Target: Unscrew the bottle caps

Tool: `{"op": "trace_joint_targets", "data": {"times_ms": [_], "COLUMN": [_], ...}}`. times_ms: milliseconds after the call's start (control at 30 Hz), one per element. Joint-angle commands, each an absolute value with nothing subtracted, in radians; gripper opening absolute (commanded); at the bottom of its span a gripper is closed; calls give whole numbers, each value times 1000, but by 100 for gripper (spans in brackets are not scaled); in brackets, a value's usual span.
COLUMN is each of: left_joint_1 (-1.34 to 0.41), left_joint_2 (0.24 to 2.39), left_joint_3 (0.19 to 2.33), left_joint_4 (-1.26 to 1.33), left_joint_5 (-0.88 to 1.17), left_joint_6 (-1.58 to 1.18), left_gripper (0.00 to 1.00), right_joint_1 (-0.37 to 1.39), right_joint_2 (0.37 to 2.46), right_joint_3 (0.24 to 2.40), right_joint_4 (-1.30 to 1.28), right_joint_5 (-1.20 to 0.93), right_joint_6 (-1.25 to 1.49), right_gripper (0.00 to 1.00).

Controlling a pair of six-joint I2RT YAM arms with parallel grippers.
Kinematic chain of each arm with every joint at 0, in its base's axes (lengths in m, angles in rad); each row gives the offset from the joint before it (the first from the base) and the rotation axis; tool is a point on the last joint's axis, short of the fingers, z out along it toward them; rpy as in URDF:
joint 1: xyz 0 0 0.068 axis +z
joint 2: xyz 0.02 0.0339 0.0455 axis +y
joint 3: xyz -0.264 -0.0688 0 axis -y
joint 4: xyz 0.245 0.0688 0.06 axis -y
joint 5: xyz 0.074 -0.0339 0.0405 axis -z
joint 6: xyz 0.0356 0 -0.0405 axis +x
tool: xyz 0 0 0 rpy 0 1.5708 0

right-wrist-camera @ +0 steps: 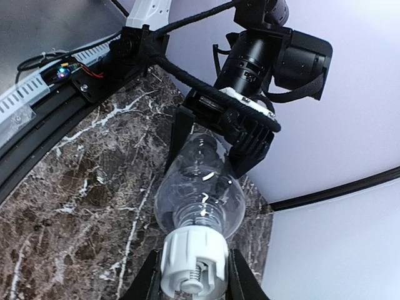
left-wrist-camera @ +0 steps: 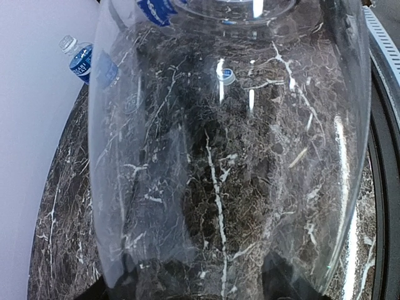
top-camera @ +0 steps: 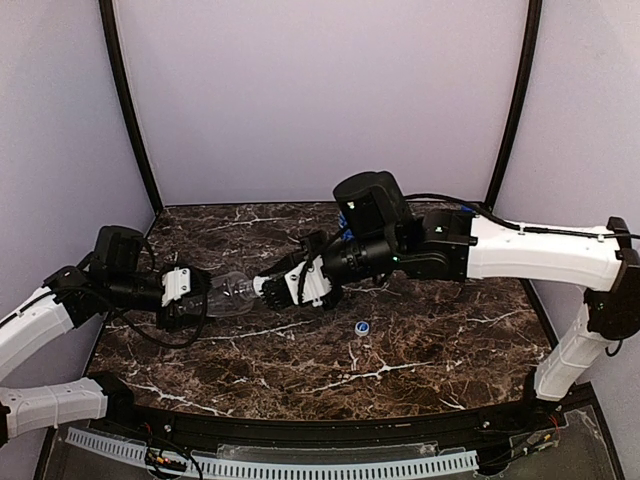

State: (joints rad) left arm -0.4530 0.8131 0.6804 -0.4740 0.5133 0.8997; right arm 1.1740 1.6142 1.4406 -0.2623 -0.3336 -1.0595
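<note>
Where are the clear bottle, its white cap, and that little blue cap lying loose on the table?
clear bottle [right-wrist-camera: 199, 187]: right wrist view, on its rounded shoulder.
white cap [right-wrist-camera: 194, 255]: right wrist view, on its side wall.
blue cap [top-camera: 362, 327]: top view, on its upper face.

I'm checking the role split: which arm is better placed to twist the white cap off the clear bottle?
Right. The right end effector clasps the white cap, in line with the neck; the left end effector grips the clear bottle by its body, better suited to steadying it.
</note>
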Motion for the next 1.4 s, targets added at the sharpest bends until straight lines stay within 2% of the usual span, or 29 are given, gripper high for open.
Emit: {"op": "trace_joint_targets", "data": {"times_ms": [0, 100, 233, 333, 533, 667, 900, 1067, 1200, 1300, 1367], "left_joint_1": [-448, -448, -447, -427, -331, -284, -269, -267, -267, -268, -267], "left_joint_2": [808, 801, 779, 761, 717, 693, 675, 671, 673, 673, 673], "left_joint_3": [702, 690, 645, 613, 582, 562, 540, 538, 540, 539, 537], "left_joint_4": [-532, -495, -322, -161, -51, -36, -29, -23, -12, -10, -10], "left_joint_5": [547, 519, 394, 245, 171, 193, 241, 251, 281, 298, 308], "left_joint_6": [870, 820, 648, 510, 243, 140, 132, 148, 158, 166, 172], "left_gripper": [25, 25, 25, 25, 25, 25, 25, 25, 25, 26, 26], "right_joint_1": [1182, 1174, 1137, 1114, 1103, 1089, 1059, 1053, 1053, 1054, 1055], "right_joint_2": [1588, 1590, 1634, 1701, 1893, 1986, 2125, 2237, 2273, 2281, 2274], "right_joint_3": [1420, 1433, 1498, 1575, 1611, 1591, 1653, 1726, 1782, 1822, 1849], "right_joint_4": [-132, -128, -190, -378, -648, -680, -701, -797, -843, -882, -900], "right_joint_5": [-242, -183, -59, -22, -20, -94, -122, -37, -9, -4, 15], "right_joint_6": [-1242, -1187, -910, -682, -398, -305, -222, -197, -198, -204, -206], "right_gripper": [0, 0, 0, 0, 0, 0, 0, 1, 11, 40, 53]}}
